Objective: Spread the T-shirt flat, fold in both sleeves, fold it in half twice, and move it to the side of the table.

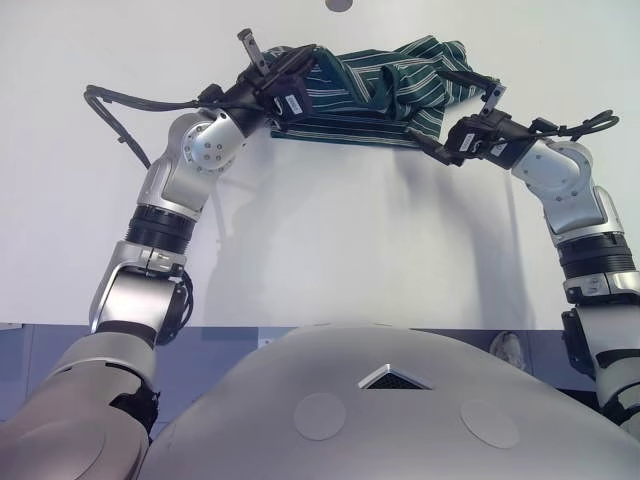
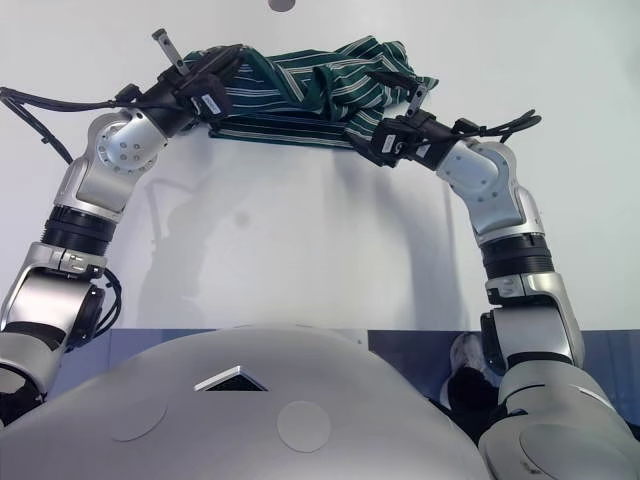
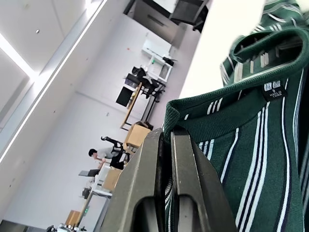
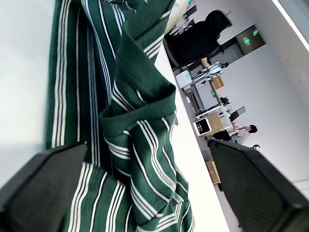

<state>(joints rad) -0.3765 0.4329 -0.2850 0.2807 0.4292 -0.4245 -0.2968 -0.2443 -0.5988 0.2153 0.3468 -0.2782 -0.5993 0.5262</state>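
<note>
The green striped T-shirt point(image 2: 300, 75) is lying bunched on the white table point(image 2: 300, 230), stretching from one claw to the other. The left gripper point(image 2: 195, 65) is sitting at one end of the cloth, while the right gripper point(image 2: 388, 118) is resting at the other end, its fingers spreading wide apart.

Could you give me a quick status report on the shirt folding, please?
Left hand shut on T-shirt edge. Right hand open around the cloth. T-shirt bunched up, far across table, not yet flat.
</note>
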